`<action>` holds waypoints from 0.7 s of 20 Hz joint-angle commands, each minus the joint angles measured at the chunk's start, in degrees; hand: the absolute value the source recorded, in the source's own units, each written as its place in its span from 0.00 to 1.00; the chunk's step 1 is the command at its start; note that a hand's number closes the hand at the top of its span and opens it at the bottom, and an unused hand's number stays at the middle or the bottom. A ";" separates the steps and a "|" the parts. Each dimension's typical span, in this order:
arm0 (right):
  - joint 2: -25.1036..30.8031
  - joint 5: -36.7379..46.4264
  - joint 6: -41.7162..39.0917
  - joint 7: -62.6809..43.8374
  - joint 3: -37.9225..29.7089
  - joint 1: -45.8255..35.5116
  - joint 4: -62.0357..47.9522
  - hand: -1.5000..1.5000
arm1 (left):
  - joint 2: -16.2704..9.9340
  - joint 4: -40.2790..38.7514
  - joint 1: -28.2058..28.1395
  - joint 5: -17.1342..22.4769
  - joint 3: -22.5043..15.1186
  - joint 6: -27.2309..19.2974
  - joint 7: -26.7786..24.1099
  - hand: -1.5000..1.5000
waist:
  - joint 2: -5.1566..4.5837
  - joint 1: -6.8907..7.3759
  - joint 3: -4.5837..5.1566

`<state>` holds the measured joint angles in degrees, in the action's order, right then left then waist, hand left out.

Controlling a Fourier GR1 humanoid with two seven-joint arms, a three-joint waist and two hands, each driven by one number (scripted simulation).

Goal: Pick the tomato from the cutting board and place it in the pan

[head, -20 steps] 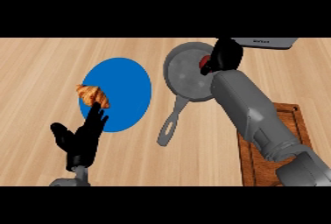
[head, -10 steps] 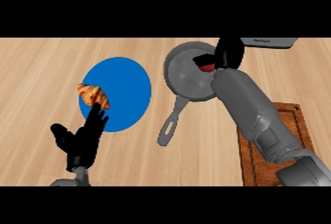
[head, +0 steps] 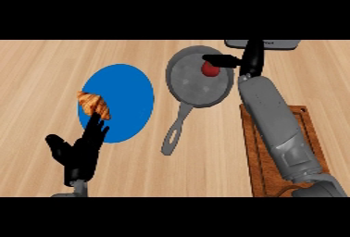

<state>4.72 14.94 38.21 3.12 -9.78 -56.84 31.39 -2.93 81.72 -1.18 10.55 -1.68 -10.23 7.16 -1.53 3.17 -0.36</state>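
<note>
We see the right hand (head: pixel 240 61) stretched out over the grey pan (head: pixel 198 78), which sits toward the counter's (head: pixel 41 69) far edge, its handle running back toward the near edge. The tomato (head: pixel 210 69) lies inside the pan, in its far right part, just beneath the hand's straightened fingers (head: pixel 217 59). The fingers are extended over it and not curled round it; whether they touch it, we cannot tell. The grey right forearm (head: pixel 273 120) runs from the near right corner across the wooden cutting board (head: pixel 298 115), which lies along the counter's right side, just beside the pan.

To the left of the pan we see a blue plate (head: pixel 130 92) with a croissant (head: pixel 94 104) resting on its left rim. The left hand (head: pixel 80 149) shows near the counter's near left edge, just below the plate, resting with fingers up and spread apart, holding nothing. A grey object (head: pixel 273 44) sits at the far edge behind the right hand; what it is, we cannot tell.
</note>
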 commanded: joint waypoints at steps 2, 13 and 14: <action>-1.78 -9.48 -11.12 14.11 -5.28 6.13 3.34 0.00 | -0.17 -0.71 -0.91 -0.56 0.69 -1.13 0.15 0.50 | 0.95 -1.89 0.22; -3.48 -8.62 -17.99 9.45 4.42 22.09 23.04 0.00 | -1.27 2.02 -2.42 0.37 2.12 -0.08 2.71 0.50 | 1.70 -3.35 0.37; -4.65 -9.16 -15.45 11.34 4.17 21.19 19.70 0.00 | 0.39 -0.72 -1.17 -0.01 1.82 -0.51 0.51 0.50 | 1.57 -3.09 0.37</action>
<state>1.19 5.62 21.03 15.55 -7.87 -39.58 46.86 -3.71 82.87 -3.41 10.86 0.09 -10.35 8.18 0.08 0.09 -0.04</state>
